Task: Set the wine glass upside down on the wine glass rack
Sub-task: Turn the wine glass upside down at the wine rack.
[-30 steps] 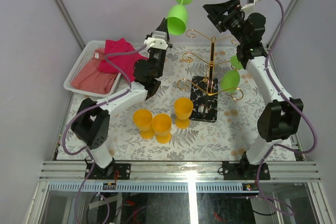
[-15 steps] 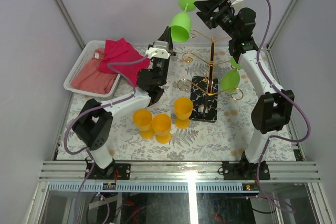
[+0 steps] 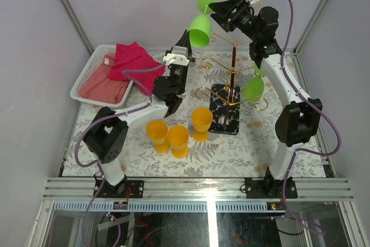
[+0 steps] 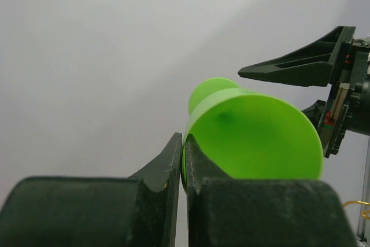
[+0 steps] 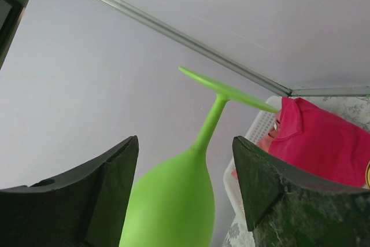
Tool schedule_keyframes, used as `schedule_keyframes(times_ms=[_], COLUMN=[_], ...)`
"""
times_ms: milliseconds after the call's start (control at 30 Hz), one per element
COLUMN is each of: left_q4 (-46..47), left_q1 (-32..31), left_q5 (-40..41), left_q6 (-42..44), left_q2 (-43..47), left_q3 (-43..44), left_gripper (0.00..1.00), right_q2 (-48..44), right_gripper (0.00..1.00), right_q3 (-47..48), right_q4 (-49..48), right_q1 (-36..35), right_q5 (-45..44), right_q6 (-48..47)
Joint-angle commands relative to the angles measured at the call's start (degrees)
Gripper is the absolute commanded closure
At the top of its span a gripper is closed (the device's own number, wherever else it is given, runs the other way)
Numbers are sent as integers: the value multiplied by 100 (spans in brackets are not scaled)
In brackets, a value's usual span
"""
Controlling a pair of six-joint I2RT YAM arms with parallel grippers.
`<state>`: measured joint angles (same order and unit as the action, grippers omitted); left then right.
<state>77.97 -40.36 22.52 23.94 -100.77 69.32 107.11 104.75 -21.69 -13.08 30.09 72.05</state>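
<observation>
A robotics lab test cell, not a home: plain pale enclosure walls braced by metal struts at upper left. Along the bottom, a slotted aluminium rail carries the bolted arm bases.

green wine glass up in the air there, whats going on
The left end effector is pinching the rim of the green plastic wine glass, holding it foot-up above the table, beside the gold wire wine glass rack. The right end effector is open with its fingers either side of the glass, not gripping it. A second green glass hangs on the rack.
</observation>
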Motion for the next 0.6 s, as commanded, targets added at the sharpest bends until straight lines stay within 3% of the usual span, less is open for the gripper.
schedule_keyframes(times_ms=[0, 567], left_q4=[597, 649], left_q1=[-54, -87], left_q5=[49, 28], left_q6=[73, 119], left_q2=[-29, -202], left_q3=[183, 339], left_gripper=[100, 100], right_q2=[85, 232], right_gripper=[29, 44], right_q3=[355, 528], right_q4=[-226, -271], right_q1=[-111, -204], right_q5=[263, 545], right_q6=[166, 320])
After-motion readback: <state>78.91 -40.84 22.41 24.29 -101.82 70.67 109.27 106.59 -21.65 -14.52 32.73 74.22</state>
